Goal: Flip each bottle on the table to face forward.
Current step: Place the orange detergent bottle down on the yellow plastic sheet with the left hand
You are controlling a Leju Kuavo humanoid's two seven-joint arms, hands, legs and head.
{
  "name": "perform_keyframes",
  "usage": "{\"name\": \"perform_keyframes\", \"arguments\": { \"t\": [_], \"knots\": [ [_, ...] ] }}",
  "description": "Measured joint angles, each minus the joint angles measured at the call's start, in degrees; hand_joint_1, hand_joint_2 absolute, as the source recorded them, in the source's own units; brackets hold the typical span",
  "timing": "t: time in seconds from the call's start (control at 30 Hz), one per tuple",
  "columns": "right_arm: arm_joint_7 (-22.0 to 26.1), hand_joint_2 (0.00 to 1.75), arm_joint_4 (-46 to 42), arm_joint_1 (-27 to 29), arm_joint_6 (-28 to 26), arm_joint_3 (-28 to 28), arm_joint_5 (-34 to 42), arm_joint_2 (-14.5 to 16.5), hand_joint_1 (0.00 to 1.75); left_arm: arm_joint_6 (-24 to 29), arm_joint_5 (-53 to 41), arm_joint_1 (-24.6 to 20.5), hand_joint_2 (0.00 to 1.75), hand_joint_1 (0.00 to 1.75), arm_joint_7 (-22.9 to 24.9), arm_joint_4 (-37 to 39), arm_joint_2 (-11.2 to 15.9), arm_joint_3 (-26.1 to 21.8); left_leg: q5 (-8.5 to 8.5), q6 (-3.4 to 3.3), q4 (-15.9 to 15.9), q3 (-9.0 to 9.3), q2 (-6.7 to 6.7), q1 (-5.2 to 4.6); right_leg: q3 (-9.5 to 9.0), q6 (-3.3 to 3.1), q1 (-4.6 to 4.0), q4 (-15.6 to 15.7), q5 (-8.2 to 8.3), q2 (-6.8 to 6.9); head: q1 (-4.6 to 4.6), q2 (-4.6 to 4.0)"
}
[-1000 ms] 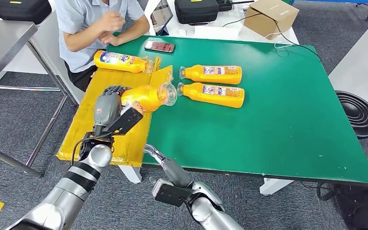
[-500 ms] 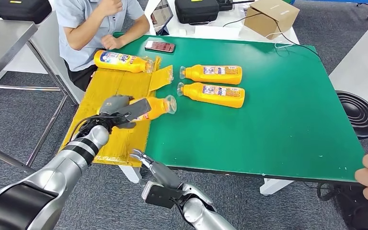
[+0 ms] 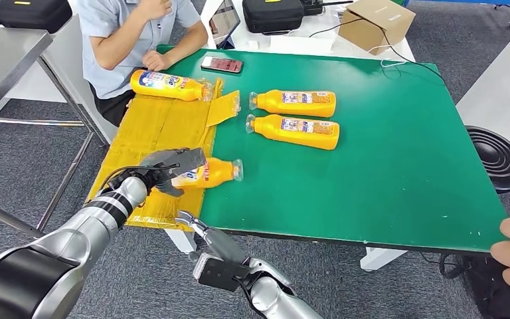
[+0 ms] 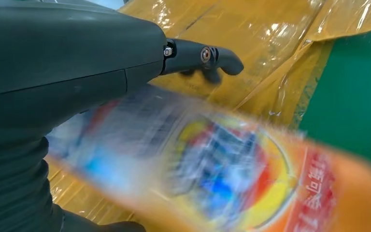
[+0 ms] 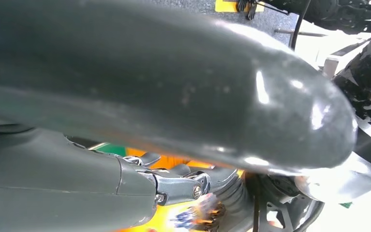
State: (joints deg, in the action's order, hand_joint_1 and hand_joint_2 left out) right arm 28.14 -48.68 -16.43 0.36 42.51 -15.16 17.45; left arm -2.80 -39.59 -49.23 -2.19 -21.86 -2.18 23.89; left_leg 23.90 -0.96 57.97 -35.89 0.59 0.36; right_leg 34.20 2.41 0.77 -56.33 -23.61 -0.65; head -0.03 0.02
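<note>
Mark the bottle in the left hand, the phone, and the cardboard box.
held bottle (image 3: pixel 218 171), head view, on its orange body beside the fingers.
left hand (image 3: pixel 167 166), head view, on its back.
phone (image 3: pixel 221 64), head view, on its screen.
cardboard box (image 3: pixel 376 24), head view, on its top.

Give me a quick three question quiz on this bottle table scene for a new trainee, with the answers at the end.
1. True or false: the left robot hand grips a bottle lying on its side.
2. How many orange bottles are on the table in the head view?
A. two
B. four
C. six
3. Fill in: the phone lies on the green table near the ____ sitting at the far side.

Key:
1. True; the held bottle lies at the edge of the yellow sheet.
2. B; one held, one far bottle on the sheet, and two side by side on the green.
3. person.
</note>
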Motion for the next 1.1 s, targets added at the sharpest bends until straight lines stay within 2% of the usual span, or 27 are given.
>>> {"name": "perform_keyframes", "arguments": {
  "t": [0.4,0.53,0.63,0.73,0.9,1.1],
  "knots": [
    [-0.29,0.00,1.01,0.00,0.57,0.05,1.30,0.29,0.00,-1.77,0.02,0.03,1.75,0.00,-3.61,0.58,0.43,0.02,0.00,0.00,0.00,0.00,0.01,0.00,-0.01,0.00,0.00,-0.01,0.00,0.00,0.00,0.00],
    [-0.29,0.00,1.18,0.02,0.11,0.07,1.64,0.24,0.00,-0.97,4.60,0.56,1.75,0.00,-8.63,-0.11,0.62,-1.23,0.00,0.00,0.00,0.00,0.01,0.00,-0.01,0.00,0.00,-0.01,0.00,0.00,0.01,0.00],
    [-0.32,0.00,1.19,0.08,-0.82,0.07,1.94,-0.03,0.00,-0.29,11.15,2.62,1.75,0.00,-14.81,-3.61,0.97,-3.84,0.00,0.00,0.00,0.00,0.00,0.00,-0.01,0.00,0.00,0.00,0.00,0.00,0.02,0.00],
    [-0.33,0.00,1.21,0.24,-1.68,0.04,1.96,-0.46,0.00,1.94,16.72,6.28,1.75,0.00,-18.02,-10.40,1.26,-6.49,0.01,0.00,0.00,0.00,-0.01,-0.01,0.01,0.00,0.00,0.01,0.00,0.00,0.02,0.00],
    [-0.33,0.00,1.21,0.52,-2.02,0.02,1.94,-0.87,0.00,3.27,19.43,11.19,1.75,0.00,-18.05,-19.97,1.49,-8.60,0.01,0.00,0.00,0.00,0.00,-0.01,0.01,-0.01,0.00,0.02,-0.01,0.00,0.01,0.00],
    [-0.33,0.00,1.21,0.72,-2.34,0.01,1.85,-1.02,0.00,3.50,22.17,13.84,1.75,0.00,-19.13,-25.59,1.68,-9.72,0.00,0.00,0.00,0.01,0.00,0.00,0.00,-0.01,0.00,0.01,0.00,0.00,0.00,0.00]
  ]
}}
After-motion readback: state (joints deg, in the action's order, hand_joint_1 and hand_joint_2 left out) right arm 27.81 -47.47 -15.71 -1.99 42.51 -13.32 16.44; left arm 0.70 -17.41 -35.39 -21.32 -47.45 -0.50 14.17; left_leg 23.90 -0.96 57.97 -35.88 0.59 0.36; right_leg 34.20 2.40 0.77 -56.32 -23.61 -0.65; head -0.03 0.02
